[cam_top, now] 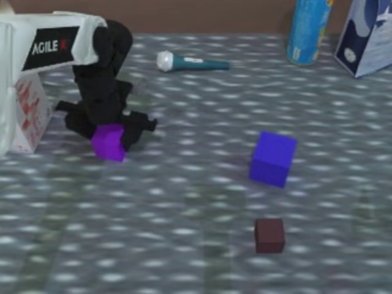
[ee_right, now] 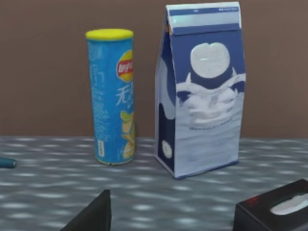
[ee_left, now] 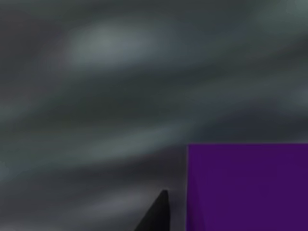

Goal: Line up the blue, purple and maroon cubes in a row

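The desk (cam_top: 184,257), with its grey mottled cover, fills nearly the whole top view, and its broad middle and near part lie open, with bare room between the purple cube and the other two cubes.

The left arm (cam_top: 55,40) reaches in from about ten o'clock, white-cased with a black label, and is cut off by the left edge. Its jaws (cam_top: 110,131) are low on the desk at about nine o'clock of the middle and sit right against the purple cube (cam_top: 109,142), black fingers at either side of it. They seem to be pinching it, though the far side of the cube is hidden behind the wrist. In the left wrist view the cube fills one corner and runs out of the picture, with a single dark fingertip (ee_left: 156,214) just beside it.

Behind the arm a white carton with red print (cam_top: 27,113) is half hidden. At one o'clock stand a blue and white carton (cam_top: 367,37) and a blue crisp tube (cam_top: 308,30), both cut off at the far edge. A teal microphone (cam_top: 190,62) lies at twelve o'clock.

The right arm is out of the top view. Its wrist view shows only a dark finger (ee_right: 94,216), so I cannot tell how its jaws stand. A black tissue box (ee_right: 274,211) is cut off at that view's corner.

The blue cube (cam_top: 273,158) sits at about three o'clock, turned slightly askew. The maroon cube (cam_top: 269,235) lies near it at five o'clock, apart from it.
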You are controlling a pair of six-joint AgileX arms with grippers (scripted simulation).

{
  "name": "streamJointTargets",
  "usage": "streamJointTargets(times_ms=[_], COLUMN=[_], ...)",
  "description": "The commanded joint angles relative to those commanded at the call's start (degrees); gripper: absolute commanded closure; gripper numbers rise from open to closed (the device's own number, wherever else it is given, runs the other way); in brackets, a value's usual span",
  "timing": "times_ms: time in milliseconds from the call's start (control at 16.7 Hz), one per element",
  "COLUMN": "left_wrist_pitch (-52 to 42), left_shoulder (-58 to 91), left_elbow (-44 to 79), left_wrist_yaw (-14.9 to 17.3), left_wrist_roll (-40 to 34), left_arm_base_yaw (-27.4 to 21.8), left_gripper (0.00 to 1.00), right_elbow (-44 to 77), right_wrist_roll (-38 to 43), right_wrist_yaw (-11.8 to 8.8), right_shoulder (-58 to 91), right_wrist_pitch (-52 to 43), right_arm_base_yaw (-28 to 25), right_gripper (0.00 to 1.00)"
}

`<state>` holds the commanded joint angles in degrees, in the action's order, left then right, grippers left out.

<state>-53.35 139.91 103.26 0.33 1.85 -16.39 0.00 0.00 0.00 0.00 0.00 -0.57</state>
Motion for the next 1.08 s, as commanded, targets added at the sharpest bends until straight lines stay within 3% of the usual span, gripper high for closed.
streamJointTargets(times_ms=[240,300,840,1080], left_wrist_pitch=[0.0,0.0,-0.6,-7.3], left_shoulder=[0.0,0.0,-1.3,-3.3], left_elbow=[0.0,0.0,0.5,4.8], left_wrist_yaw=[0.0,0.0,0.0,0.0], left_wrist_roll=[0.0,0.0,0.0,-0.1], left_arm_base_yaw=[0.0,0.0,0.1,0.6], left_gripper=[0.98,1.00,1.00,1.00], right_elbow=[0.0,0.0,0.0,0.0], right_wrist_roll=[0.0,0.0,0.0,0.0], right_wrist_yaw=[0.0,0.0,0.0,0.0], right_shoulder=[0.0,0.0,0.0,0.0], right_wrist_pitch=[0.0,0.0,0.0,0.0], right_arm_base_yaw=[0.0,0.0,0.0,0.0], right_gripper=[0.00,0.00,0.00,0.00])
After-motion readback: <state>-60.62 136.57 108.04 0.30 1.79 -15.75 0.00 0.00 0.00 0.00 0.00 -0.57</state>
